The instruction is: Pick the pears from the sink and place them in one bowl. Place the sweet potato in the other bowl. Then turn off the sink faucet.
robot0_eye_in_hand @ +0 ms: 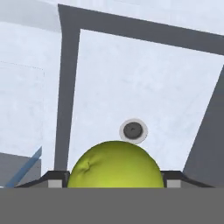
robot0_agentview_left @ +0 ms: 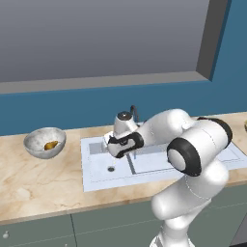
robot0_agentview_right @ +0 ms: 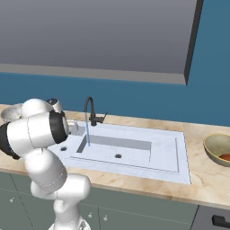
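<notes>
Yellow-green pear (robot0_eye_in_hand: pixel 114 164) — clamped between the gripper's (robot0_eye_in_hand: pixel 114 183) half-spread fingers, above the sink (robot0_agentview_left: pixel 99 176) drain (robot0_eye_in_hand: pixel 133 130). Brown pear (robot0_agentview_left: pixel 49 144) sits in the grey bowl (robot0_agentview_left: pixel 36 146), left of the sink. Advice — lift clear of the rim, carry level, release low inside.

Water runs from the sink faucet (robot0_agentview_right: pixel 90 112) into the sink (robot0_agentview_right: pixel 134 150).

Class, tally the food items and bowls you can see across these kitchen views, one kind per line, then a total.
Pears: 2, yellow-green pear and brown pear
Sweet potato: 1
Bowls: 2, left bowl and right bowl
Total: 5
</notes>
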### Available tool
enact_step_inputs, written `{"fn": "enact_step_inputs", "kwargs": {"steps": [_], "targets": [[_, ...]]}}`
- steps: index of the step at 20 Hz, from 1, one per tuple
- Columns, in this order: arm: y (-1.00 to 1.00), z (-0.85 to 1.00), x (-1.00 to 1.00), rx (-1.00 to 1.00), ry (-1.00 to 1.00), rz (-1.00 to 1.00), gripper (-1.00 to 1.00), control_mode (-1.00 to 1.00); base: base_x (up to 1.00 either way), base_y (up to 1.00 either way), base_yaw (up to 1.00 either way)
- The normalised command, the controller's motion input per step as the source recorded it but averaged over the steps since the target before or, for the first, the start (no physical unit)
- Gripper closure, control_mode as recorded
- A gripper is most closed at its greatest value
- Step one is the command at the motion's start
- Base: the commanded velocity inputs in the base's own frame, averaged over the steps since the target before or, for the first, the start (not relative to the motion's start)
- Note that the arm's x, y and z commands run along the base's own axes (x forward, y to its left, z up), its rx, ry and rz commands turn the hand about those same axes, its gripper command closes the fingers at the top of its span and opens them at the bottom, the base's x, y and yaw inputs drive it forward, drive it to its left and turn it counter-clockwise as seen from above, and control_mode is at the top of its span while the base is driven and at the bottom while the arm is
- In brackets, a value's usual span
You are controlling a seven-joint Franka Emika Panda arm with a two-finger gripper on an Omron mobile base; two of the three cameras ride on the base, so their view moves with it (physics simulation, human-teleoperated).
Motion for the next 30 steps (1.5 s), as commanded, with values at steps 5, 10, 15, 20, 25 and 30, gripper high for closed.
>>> {"fn": "enact_step_inputs", "kwargs": {"steps": [5,10,15,20,25,30], "targets": [[0.34,0.98,0.0,0.0,0.16,0.29,1.0,-1.0,0.0,0.0,0.0],[0.43,0.76,0.0,0.0,0.13,0.32,1.0,-1.0,0.0,0.0,0.0],[0.44,0.28,0.0,0.0,-0.04,0.34,1.0,-1.0,0.0,0.0,0.0],[0.47,0.03,-0.03,-0.02,-0.29,0.31,1.0,-1.0,0.0,0.0,0.0],[0.39,0.0,-0.04,-0.01,-0.43,0.3,1.0,-1.0,0.0,0.0,0.0],[0.28,0.17,0.0,0.0,-0.3,0.3,1.0,-1.0,0.0,0.0,0.0]]}}
